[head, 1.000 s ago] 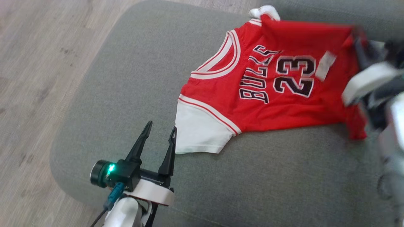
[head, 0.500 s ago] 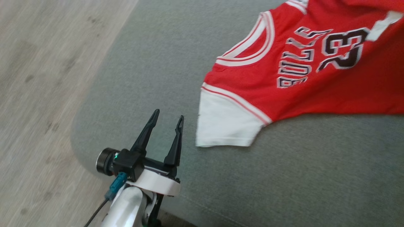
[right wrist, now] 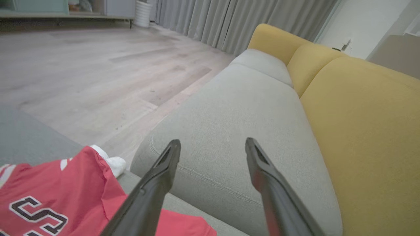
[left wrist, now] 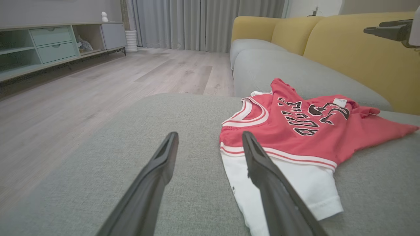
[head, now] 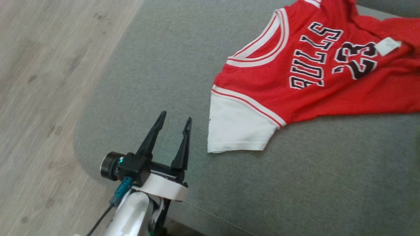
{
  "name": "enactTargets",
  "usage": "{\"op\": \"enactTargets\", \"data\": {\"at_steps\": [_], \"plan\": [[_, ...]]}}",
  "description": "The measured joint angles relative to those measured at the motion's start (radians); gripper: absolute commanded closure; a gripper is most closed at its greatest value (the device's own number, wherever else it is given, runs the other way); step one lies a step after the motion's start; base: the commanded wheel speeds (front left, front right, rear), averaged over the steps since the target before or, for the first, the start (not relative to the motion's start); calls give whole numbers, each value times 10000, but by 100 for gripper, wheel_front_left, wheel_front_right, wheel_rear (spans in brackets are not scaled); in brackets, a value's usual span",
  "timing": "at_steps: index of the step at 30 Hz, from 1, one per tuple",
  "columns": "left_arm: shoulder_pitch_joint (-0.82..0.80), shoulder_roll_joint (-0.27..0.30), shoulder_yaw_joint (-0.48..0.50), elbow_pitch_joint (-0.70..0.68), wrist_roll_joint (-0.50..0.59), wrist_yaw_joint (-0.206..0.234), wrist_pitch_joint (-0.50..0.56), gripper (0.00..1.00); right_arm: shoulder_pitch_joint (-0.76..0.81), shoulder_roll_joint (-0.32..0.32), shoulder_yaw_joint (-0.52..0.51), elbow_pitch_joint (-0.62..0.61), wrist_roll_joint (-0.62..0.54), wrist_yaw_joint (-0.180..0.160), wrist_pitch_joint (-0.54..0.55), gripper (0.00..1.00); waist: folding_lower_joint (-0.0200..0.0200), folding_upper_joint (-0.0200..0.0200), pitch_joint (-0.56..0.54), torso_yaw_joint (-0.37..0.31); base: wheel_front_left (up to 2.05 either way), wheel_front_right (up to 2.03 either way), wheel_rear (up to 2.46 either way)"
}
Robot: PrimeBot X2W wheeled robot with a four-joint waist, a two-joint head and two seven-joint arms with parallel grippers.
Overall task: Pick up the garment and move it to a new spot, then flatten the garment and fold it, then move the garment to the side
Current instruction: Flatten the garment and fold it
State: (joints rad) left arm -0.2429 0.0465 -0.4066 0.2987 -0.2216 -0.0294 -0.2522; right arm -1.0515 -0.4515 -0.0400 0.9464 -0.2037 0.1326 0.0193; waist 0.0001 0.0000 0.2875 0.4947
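Head view first: the garment [head: 311, 75], a red jersey with white sleeves, lies spread on the grey sofa cushion [head: 262, 183], its right side cut off by the frame edge. The left pincer [head: 175, 116] hovers just beside the near white sleeve [head: 236, 131], fingers spread, nothing between them. The left wrist view adds what the head misses — the whole jersey, rumpled at its far end, a white tag [left wrist: 340, 102] turned up on top. One dark finger overlaps the sleeve in that picture; touching or not, I cannot tell. High at that view's right edge juts the right pincer [left wrist: 384, 30], half cropped. Its own wrist view settles it: fingers wide apart, empty, over the neighbouring grey cushion [right wrist: 229, 98] — the jersey's corner and the other white sleeve [right wrist: 113, 162] sit low at the left. Around: yellow backrests [right wrist: 361, 131], wood floor [head: 39, 82], grey curtains [left wrist: 203, 23], a low cabinet [left wrist: 49, 42]
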Motion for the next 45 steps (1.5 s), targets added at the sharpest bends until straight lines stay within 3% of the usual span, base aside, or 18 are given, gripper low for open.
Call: {"op": "enactTargets", "data": {"at_steps": [10,18,23,30,39,45], "plan": [[26,10,671,104,401,-71,0,0,1947,2368,-675,-357,721,0,-2428,0,-2,0,-736,-1277,0,0,0],[233,59,1103,176,568,-163,0,0,4763,3676,-731,-2941,1956,0,-2692,0,-2,0,-1345,-2528,0,0,0],[573,115,1266,213,640,-238,0,0,6942,3881,-543,-4621,2660,0,-2702,0,-3,1,-1605,-3207,0,0,0],[689,111,1511,224,642,-326,0,0,8802,4017,355,-5708,3597,0,-2702,0,-2,0,-1716,-3882,0,0,0],[634,96,1496,247,746,-426,0,0,8622,4029,217,-5829,3359,0,-2698,0,-1,0,-1342,-3970,0,0,0],[336,54,1442,224,683,-593,0,0,6940,4029,-27,-4938,2746,0,-1708,0,1,0,-806,-3634,0,0,0]]}}
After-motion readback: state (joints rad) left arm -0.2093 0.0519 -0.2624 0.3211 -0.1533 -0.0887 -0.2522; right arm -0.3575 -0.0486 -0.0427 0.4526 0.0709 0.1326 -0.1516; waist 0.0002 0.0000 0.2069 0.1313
